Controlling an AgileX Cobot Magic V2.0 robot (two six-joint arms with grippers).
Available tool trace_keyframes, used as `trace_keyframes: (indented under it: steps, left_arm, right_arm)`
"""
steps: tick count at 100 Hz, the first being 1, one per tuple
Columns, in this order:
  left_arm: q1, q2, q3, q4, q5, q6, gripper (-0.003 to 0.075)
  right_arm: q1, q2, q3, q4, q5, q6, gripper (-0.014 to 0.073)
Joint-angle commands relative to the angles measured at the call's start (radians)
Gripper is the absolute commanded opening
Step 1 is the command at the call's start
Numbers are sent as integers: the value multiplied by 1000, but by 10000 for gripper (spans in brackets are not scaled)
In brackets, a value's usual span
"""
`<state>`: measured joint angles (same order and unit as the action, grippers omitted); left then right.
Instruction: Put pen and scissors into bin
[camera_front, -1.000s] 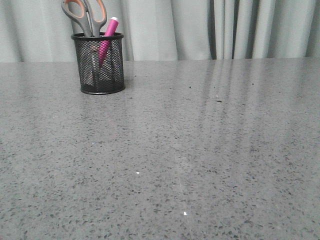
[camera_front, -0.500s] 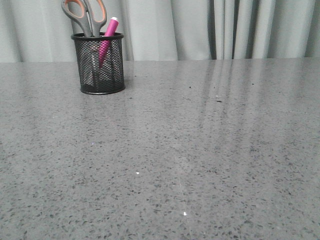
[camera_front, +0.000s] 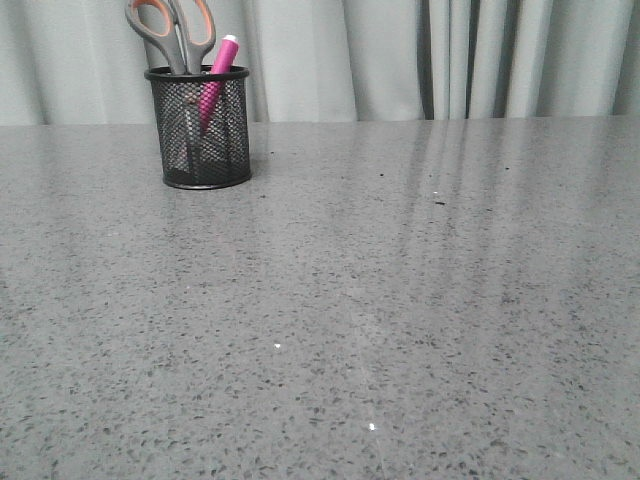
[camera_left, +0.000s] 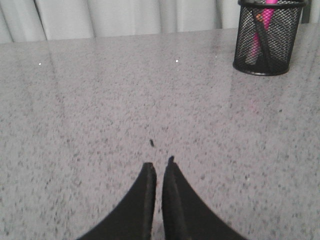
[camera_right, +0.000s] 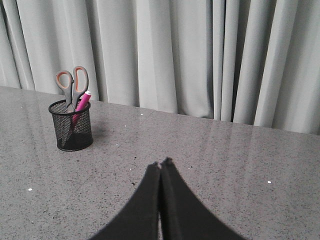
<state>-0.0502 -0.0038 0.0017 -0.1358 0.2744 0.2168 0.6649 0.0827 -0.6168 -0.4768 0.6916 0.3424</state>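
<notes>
Standing in the bin (camera_front: 198, 128) at about ten o'clock on the table (camera_front: 400, 300), far side near the curtain (camera_front: 330, 55): both the scissors (camera_front: 175, 30) and the pen (camera_front: 214, 75). Scissors blades-down, grey-and-orange handle loops well above the rim. Pen leaning at a tilt, white tip just over the rim toward one o'clock. By this layout, task looks finished.

Left gripper (camera_left: 159, 170): fingers drawn nearly together, only a sliver of gap, holding nothing, low over bare table; bin off at about one o'clock of it and well apart. Right gripper (camera_right: 160, 166): fingers pressed tip to tip, empty too, bin far off at about ten o'clock.

Handling, as a judgement only. Pen: light, rigid, smooth plastic barrel, likely to roll or slip; best pinched across the barrel near mid-length. Scissors: heavier, stiff, top-heavy when standing in so short a cup; best taken at the neck just below the handle loops or around the orange pivot, never on the blades. Bin: light wire mesh, easy to tip or shove with tall contents leaning on its rim; steadier taken at the solid rim.

No brand, label or readable writing on pen, scissors or bin in any view.
</notes>
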Motion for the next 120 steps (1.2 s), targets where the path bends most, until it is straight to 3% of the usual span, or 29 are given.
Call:
trace_keyframes:
  steps: [1,77,90,108,120]
  left_arm:
    - [19,-19,43,-1,1,-13,9]
    - [47,-32,43,-2,9,-13,9]
    - [47,-32,43,-2,9,-13,9]
    - [47,-32,43,-2,9,-13,9]
    - [47,-32,43,-2,9,-13,9]
  right_arm:
    - [-5,15,-20,-34,-67,-9,-69]
    - [-5,15,-19,-34,-67,-9,-69]
    - [-14,15,23,-119,61,-5,-69]
    - [-158,19,221,2,-187,-14,-69]
    - [-329,28,383,222,-394,-140,-69]
